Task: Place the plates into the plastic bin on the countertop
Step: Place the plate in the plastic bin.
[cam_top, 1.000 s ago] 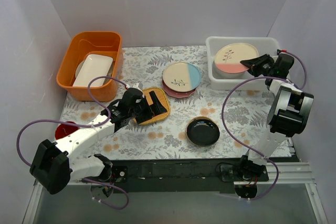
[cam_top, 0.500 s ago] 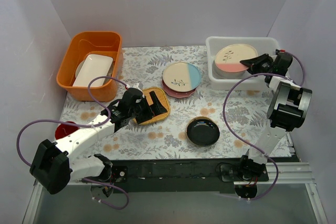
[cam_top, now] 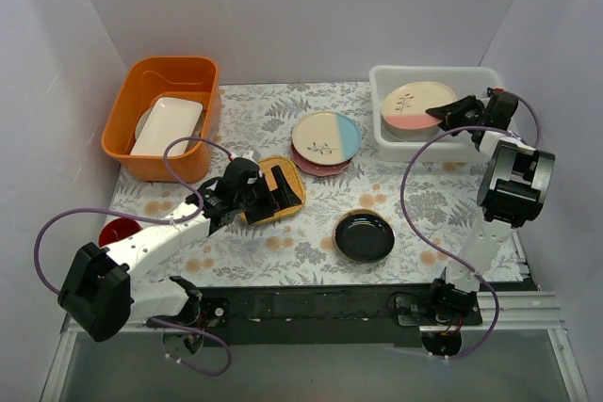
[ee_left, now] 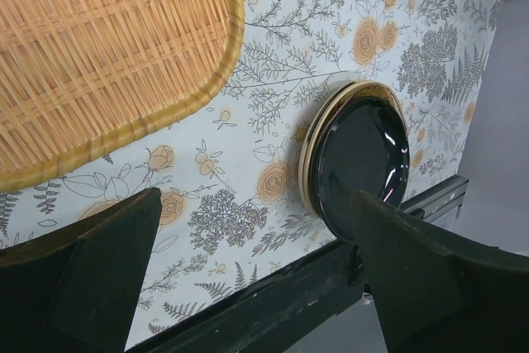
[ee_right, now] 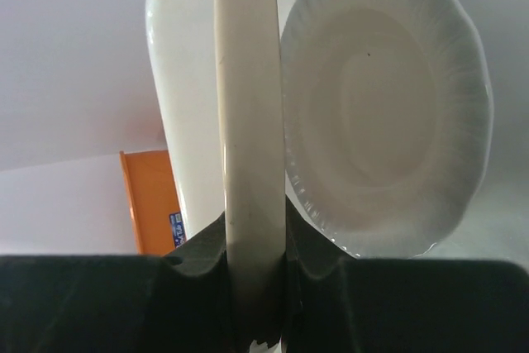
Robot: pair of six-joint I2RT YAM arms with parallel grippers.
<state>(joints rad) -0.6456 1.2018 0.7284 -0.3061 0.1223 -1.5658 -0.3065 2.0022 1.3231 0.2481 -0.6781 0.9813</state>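
Note:
The plastic bin (cam_top: 383, 76) stands at the back right of the countertop (cam_top: 236, 120). My right gripper (cam_top: 441, 115) is shut on the rim of the cream-and-pink plate (cam_top: 410, 105), holding it inside the bin. In the right wrist view the gripper (ee_right: 252, 241) clamps that plate (ee_right: 248, 105) edge-on, with a white scalloped plate (ee_right: 388, 113) behind it. My left gripper (cam_top: 283, 187) is open and empty over a mustard-yellow woven plate (cam_top: 268, 197). A cream-and-blue plate (cam_top: 325, 136) lies on a pink plate (cam_top: 316, 168). A black plate (cam_top: 365, 235) lies near the front; it also shows in the left wrist view (ee_left: 359, 163).
An orange tub (cam_top: 141, 82) at the back left holds a white rectangular dish (cam_top: 168, 125). A small red disc (cam_top: 115, 231) lies at the left edge beside my left arm. The black front rail (ee_left: 273, 303) runs along the table's near edge.
My right gripper has shifted a little left and back with the cream-and-pink plate, which now sits further left in the bin. My left arm has barely moved.

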